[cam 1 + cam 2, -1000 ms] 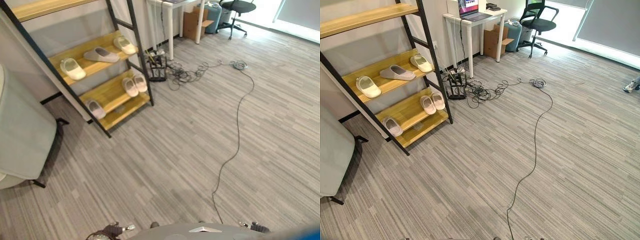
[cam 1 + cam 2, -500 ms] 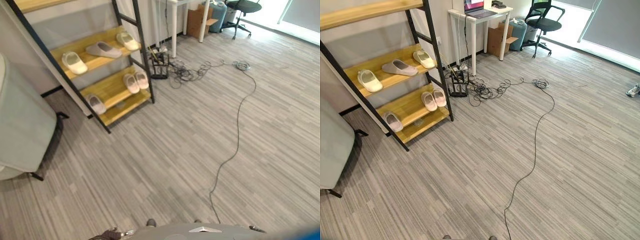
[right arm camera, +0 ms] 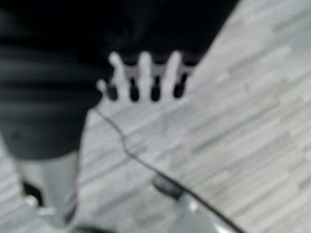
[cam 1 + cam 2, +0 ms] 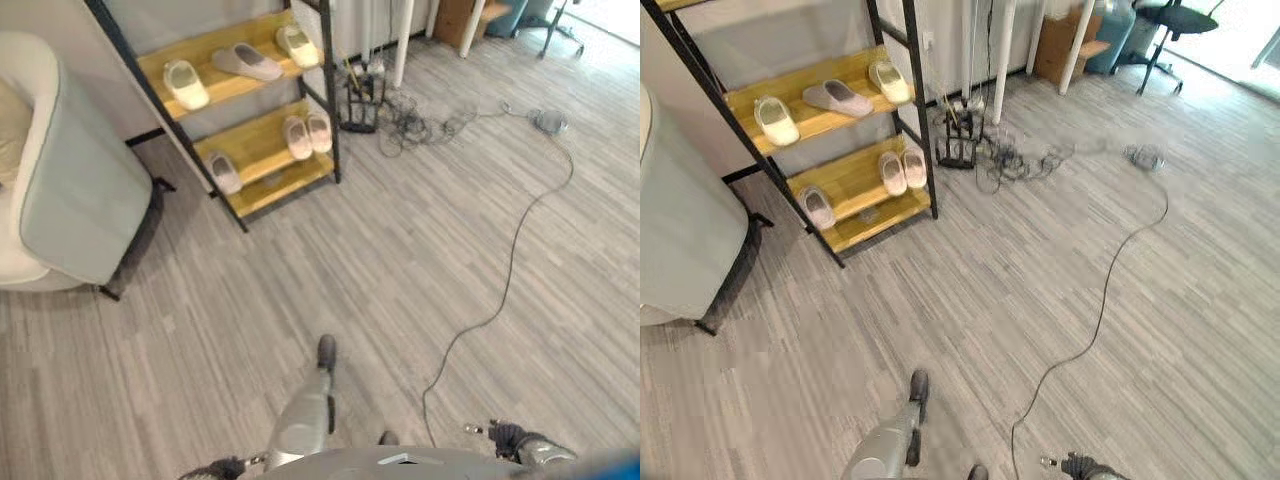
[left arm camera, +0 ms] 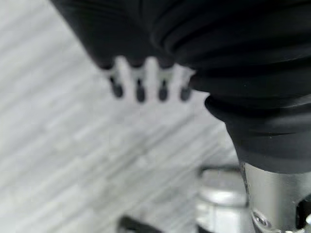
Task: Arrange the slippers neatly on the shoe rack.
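The shoe rack (image 4: 262,166) has a black frame and wooden shelves and stands at the far left against the wall. Its upper shelf carries a cream slipper (image 4: 185,83), a grey slipper (image 4: 245,62) and another cream slipper (image 4: 297,45). On the lower shelf a pale pair (image 4: 307,134) lies side by side, with a single pale slipper (image 4: 224,172) further left. My left hand (image 5: 140,82) and right hand (image 3: 146,73) hang low over the grey floor, far from the rack. Both have straight fingers and hold nothing.
A pale green armchair (image 4: 70,180) stands left of the rack. Right of the rack there is a small black stand (image 4: 362,100) with a tangle of cables (image 4: 420,120). Beyond are white desk legs (image 4: 1005,50), a cardboard box (image 4: 1065,45) and an office chair (image 4: 1170,25).
The whole picture has shifted: the camera now looks further down and left, bringing the armchair in. The slippers lie as before on the rack. Both hands still hold nothing.
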